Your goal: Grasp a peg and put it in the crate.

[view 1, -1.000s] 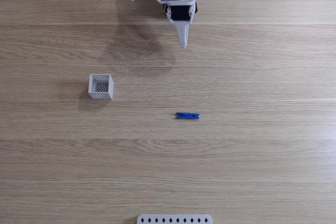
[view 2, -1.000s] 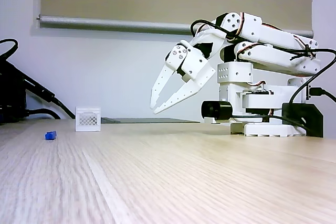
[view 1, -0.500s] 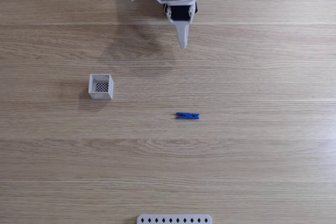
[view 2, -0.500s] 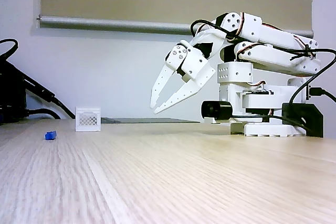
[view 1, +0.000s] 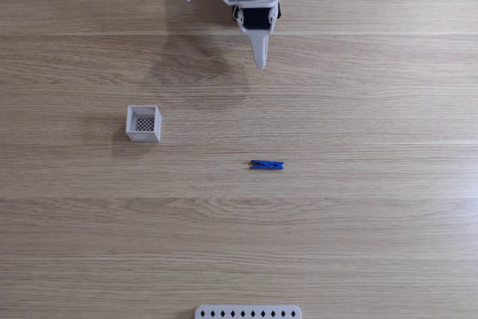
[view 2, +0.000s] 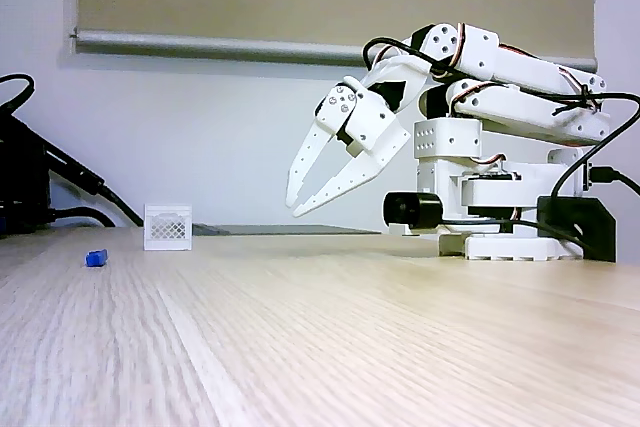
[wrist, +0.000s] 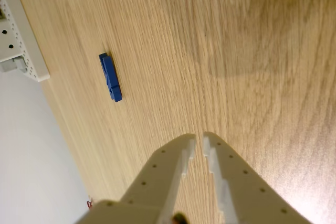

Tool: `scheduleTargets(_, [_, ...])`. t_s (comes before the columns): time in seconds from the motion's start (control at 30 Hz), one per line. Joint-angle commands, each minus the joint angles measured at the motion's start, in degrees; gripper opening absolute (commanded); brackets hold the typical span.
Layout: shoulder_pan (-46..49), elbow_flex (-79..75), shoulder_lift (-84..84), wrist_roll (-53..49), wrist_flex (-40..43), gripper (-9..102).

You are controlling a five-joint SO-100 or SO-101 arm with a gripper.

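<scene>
A white plastic two-finger gripper (view 2: 292, 209) hangs in the air above a pale wooden table (view 1: 373, 207), folded back near the arm's base. Its fingers are almost together, with only a thin slit between the tips in the wrist view (wrist: 198, 145), and they hold nothing and touch nothing.

Well ahead of the tips lies a slim bright-blue plastic clothes peg (view 1: 267, 164), flat on the wood and crosswise to the fingers' line in a fixed view from above. In that view a tiny square light-grey open-top crate (view 1: 143, 124) with a dark mesh bottom stands well apart from the peg, to its upper left. A long white perforated strip (view 1: 248, 311) sits at the bottom edge.

Likely risks: fingers this narrow would knock the peg aside unless spread first. The peg is thin and low, so a descent stopping high would close on air. The crate's opening looks barely as wide as the peg is long, so a level drop could leave it bridging the rim.
</scene>
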Motion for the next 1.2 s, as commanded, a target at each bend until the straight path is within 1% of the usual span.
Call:
scheduleTargets(0.0, [0.35, -3.52, 0.97, -0.26, -0.70, -1])
scheduleTargets(0.43, [0.35, -3.60, 0.97, -0.26, -0.70, -1])
scheduleTargets(0.63, [0.26, -6.24, -4.83, -0.26, -0.79, 0])
scheduleTargets(0.73, [0.26, -11.07, -12.74, -0.35, -0.79, 0])
scheduleTargets(0.87, [0.26, -21.09, -28.56, -0.35, -0.79, 0])
scheduleTargets(1.17, [0.26, -54.67, -67.50, -0.35, -0.88, 0])
